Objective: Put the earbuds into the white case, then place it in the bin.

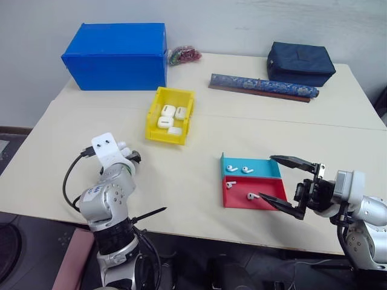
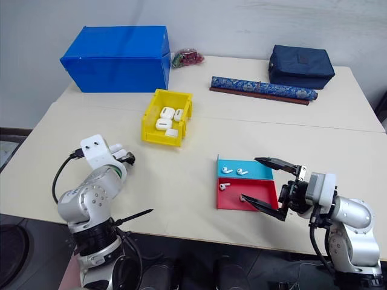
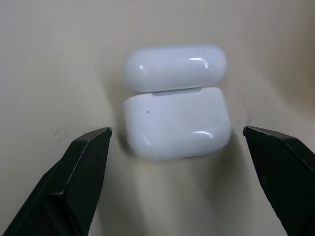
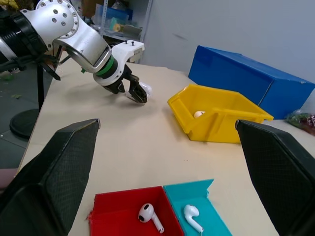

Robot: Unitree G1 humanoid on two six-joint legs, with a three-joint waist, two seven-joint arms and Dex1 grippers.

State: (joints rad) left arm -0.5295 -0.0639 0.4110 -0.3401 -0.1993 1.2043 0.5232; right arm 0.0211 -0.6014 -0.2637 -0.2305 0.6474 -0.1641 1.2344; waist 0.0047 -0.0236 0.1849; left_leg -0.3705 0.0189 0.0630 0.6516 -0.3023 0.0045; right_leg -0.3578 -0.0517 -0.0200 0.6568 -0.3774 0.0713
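The white case (image 3: pixel 176 113) is glossy, smooth plastic, like the earbuds (image 4: pixel 149 216). The yellow bin (image 1: pixel 170 115) and blue box (image 1: pixel 116 55) look like smooth plastic. The table (image 1: pixel 193 181) is matt; the navy bag (image 1: pixel 300 63) is cloth.

left hand (image 3: pixel 177 142): fingers spread wide, angled down at desk | right hand (image 1: pixel 294 187): fingers wide apart, pointing left

Head pair looks down over the table (image 1: pixel 193 175); left wrist sits close above it, right wrist looks across
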